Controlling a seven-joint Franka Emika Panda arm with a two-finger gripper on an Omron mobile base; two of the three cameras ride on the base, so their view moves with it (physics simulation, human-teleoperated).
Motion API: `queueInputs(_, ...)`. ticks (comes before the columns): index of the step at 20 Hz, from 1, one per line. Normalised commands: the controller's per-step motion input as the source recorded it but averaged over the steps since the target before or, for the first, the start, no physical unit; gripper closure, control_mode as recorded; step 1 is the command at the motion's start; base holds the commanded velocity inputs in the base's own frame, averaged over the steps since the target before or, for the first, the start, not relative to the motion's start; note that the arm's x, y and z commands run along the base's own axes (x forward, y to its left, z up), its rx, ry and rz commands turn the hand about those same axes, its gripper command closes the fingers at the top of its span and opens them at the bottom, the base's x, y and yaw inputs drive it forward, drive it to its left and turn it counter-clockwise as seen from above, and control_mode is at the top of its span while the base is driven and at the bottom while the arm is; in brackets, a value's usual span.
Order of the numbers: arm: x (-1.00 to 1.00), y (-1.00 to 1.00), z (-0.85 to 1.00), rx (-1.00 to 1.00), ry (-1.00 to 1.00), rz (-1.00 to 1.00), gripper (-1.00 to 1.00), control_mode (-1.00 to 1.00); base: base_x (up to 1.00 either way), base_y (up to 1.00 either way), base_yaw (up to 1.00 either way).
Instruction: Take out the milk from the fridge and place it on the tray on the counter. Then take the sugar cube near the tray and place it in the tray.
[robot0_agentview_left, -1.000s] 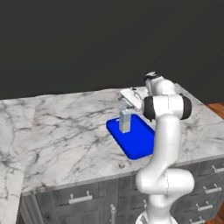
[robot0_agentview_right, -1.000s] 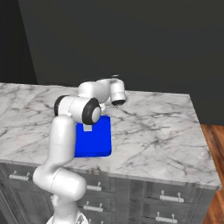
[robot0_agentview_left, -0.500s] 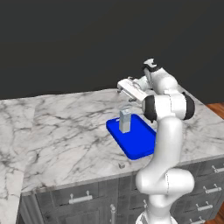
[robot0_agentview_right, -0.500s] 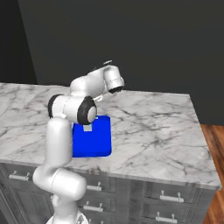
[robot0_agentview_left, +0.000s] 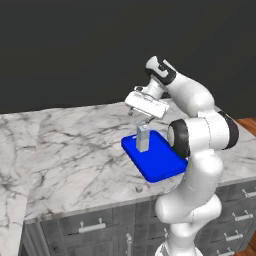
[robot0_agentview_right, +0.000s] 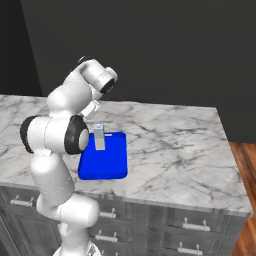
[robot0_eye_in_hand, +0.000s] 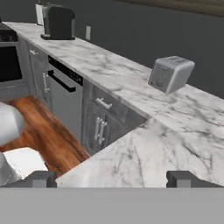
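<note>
Moved: my jaws have tilted above the milk (robot0_agentview_left: 143, 138).
Milk: pale carton, upright on blue tray (robot0_agentview_left: 162, 167).
Jaws: wide open, empty.

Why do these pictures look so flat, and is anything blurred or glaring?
Left base view: even rendered light, no glare; the milk carton on the blue tray casts hardly any shadow, and the wall behind is near black. Right base view: the same, slightly soft. Hand view: the toaster and the far coffee machine look mildly blurred.
</note>
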Motion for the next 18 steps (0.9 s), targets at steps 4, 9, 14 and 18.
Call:
queueInputs(4,-1.0,0.62,0.0,-0.4,-0.58,0.0,-1.0,-1.0,0.0,0.0,0.0)
queueInputs(9,-0.99,0.51,0.0,-0.26,-0.56,0.0,-1.0,-1.0,0.0,0.0,0.0)
queueInputs(14,-0.63,0.32,-0.17,-0.19,-0.4,0.0,-1.0,-1.0,0.0,0.0,0.0)
queueInputs(18,-0.13,0.04,-0.39,-0.18,-0.3,0.08,-1.0,-1.0,0.0,0.0,0.0)
